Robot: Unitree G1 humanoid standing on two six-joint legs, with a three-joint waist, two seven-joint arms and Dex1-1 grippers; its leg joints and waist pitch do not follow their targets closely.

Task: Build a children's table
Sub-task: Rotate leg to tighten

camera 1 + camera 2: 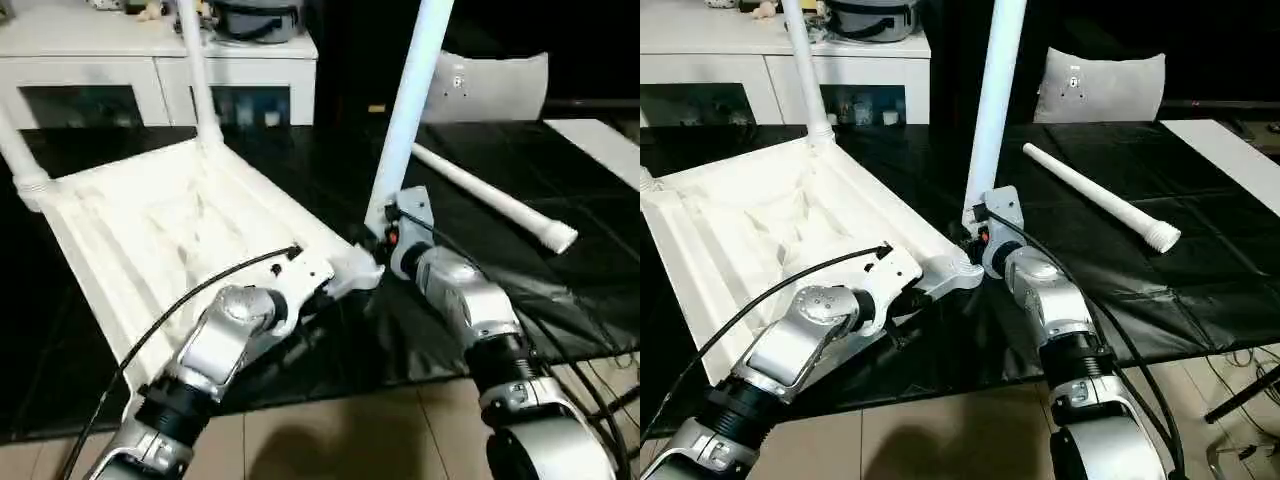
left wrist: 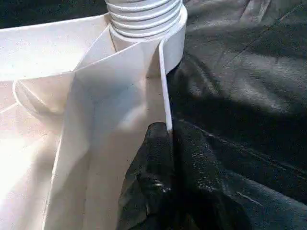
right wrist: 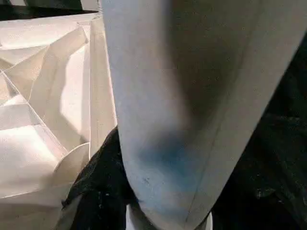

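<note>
standing inverted on black sheet (image 1: 1120, 290): table top (image 1: 750, 230), ribs up. right gripper (image 1: 978, 238) jaws clasping upright leg (image 1: 992, 110) low, near socket. left wrist: left gripper (image 2: 165, 143) jaws pinched on thin rim. light, stiff, slick plastic; best gripped low.

White ribbed table top (image 1: 760, 230) and white legs (image 1: 1095, 195) on black sheet (image 1: 1200, 260).

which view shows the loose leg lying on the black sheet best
The right eye view: the loose leg lies whole on the black sheet. The left eye view shows it too, partly behind the upright leg.
</note>
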